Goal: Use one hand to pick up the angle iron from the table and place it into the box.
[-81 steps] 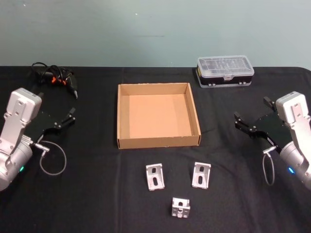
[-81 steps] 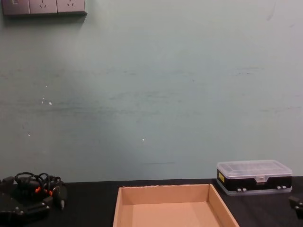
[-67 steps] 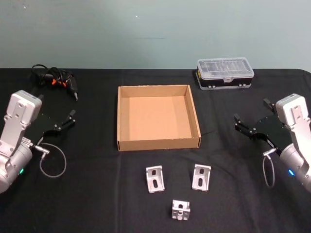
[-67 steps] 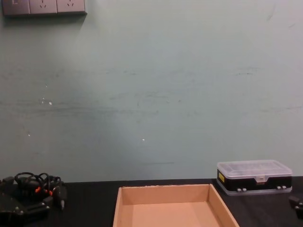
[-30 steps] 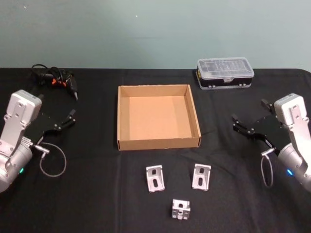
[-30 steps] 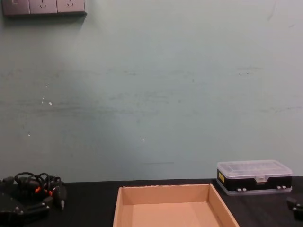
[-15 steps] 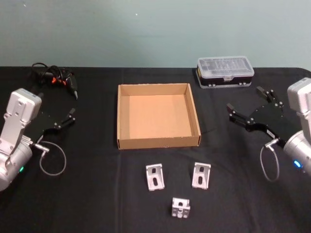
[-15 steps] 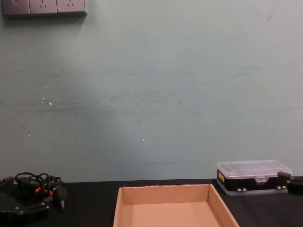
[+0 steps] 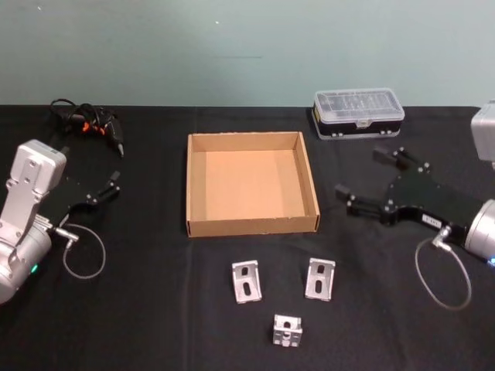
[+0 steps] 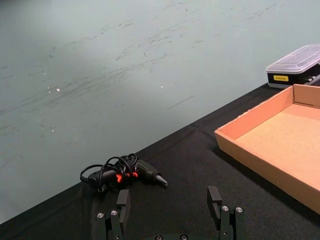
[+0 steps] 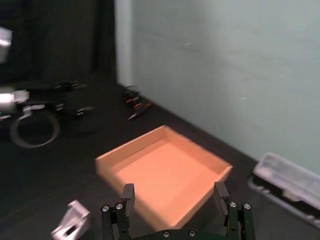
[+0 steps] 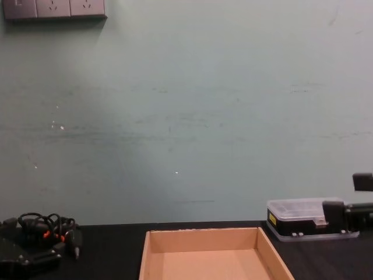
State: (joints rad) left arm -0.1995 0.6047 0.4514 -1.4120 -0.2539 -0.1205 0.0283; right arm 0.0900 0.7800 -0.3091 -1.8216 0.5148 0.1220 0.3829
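Counting on your table (image 9: 155,325), you have three angle irons (image 9: 247,281) (image 9: 320,279) (image 9: 287,331) just before the one box (image 9: 251,226), your right gripper (image 9: 363,176) near its right wall, your left gripper (image 9: 89,166) well off its left, both with fingers spread.

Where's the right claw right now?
Head view: the right claw is open over the table on the robot's right, just right of the cardboard box and nearer than the clear-lidded case.
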